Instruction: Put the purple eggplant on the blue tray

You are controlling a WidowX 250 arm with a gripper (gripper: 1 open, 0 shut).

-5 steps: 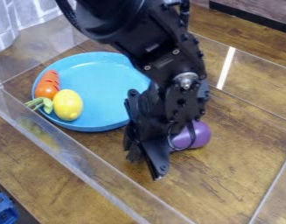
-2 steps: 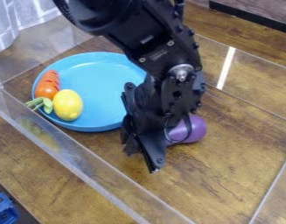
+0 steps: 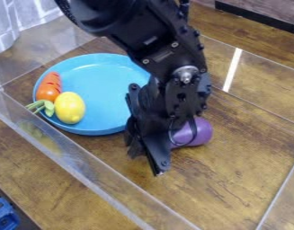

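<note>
The black arm (image 3: 143, 40) came in from the top of the shot and bent down over the wooden table (image 3: 251, 184), so most of the action was buried behind its bulk. The gripper (image 3: 161, 148) was angled steeply down, with its dark fingers (image 3: 152, 160) reaching almost to the tabletop, just left of the eggplant (image 3: 195, 133). Jaws looked pretty much closed, pinched narrow, but honestly whether they actually had hold of the eggplant was impossible to tell, since the wrist blocked the contact spot. Only the rounded purple end of the eggplant poked out on the right side of the gripper, sitting low on the table, and the stem end was hidden. It was off the tray (image 3: 107, 85), close to the tray's right rim but with the gripper in between. The blue tray sat to the left, and on its left part were a lemon (image 3: 70, 108) and a carrot (image 3: 49, 87) right next to each other, carrot behind the lemon, with a bit of green stuff by the lemon's left edge. A clear plastic wall (image 3: 65, 153) ran around the work area, along the near edge.
</note>
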